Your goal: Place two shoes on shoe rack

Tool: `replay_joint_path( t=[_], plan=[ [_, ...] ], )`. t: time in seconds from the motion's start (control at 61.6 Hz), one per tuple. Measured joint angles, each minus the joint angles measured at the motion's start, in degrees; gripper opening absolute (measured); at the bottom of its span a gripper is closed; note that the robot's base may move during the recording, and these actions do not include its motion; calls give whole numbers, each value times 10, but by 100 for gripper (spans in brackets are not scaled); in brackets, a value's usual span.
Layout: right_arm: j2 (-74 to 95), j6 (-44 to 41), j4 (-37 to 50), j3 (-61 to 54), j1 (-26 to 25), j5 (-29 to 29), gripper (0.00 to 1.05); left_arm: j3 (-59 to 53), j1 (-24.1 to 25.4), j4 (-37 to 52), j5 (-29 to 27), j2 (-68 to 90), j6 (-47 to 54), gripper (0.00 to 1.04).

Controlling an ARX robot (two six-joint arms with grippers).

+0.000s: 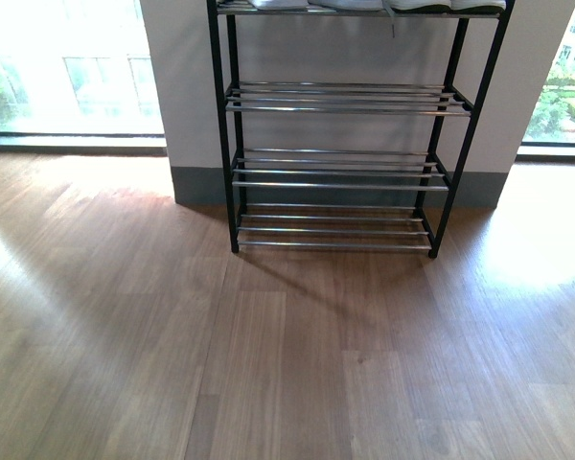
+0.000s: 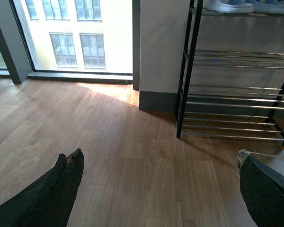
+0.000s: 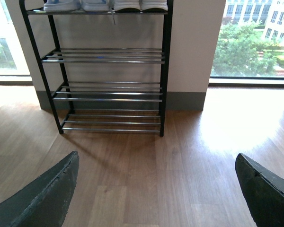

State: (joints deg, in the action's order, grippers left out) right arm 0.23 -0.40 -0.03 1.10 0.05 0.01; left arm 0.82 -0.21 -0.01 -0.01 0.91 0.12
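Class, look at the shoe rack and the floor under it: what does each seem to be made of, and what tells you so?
Shoe rack: apparently metal, with matt black posts and thin shiny silver bars that catch the light. Floor: wood or wood-look laminate, shown by plank seams and grain, with a soft sheen under the window glare.

Shoe rack point(image 3: 109, 71) stands against pale wall, black frame, silver bars in tiers. Top tier holds shoes point(image 3: 106, 4), white soles and parts of pale uppers showing, cut off by frame edge. Lower three tiers bare. Wood floor point(image 3: 180, 156) sunlit beside window point(image 3: 255, 38). Right gripper point(image 3: 156, 189) fingers point(image 3: 42, 198) dark, spread wide apart, nothing between.
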Motion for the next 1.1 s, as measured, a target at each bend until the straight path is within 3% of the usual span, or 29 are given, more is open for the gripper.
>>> replay_joint_path(
  t=[1.103],
  plan=[
    [-1,0,0,0,0,1,96,0,0,0,0,0,0,95]
  ],
)
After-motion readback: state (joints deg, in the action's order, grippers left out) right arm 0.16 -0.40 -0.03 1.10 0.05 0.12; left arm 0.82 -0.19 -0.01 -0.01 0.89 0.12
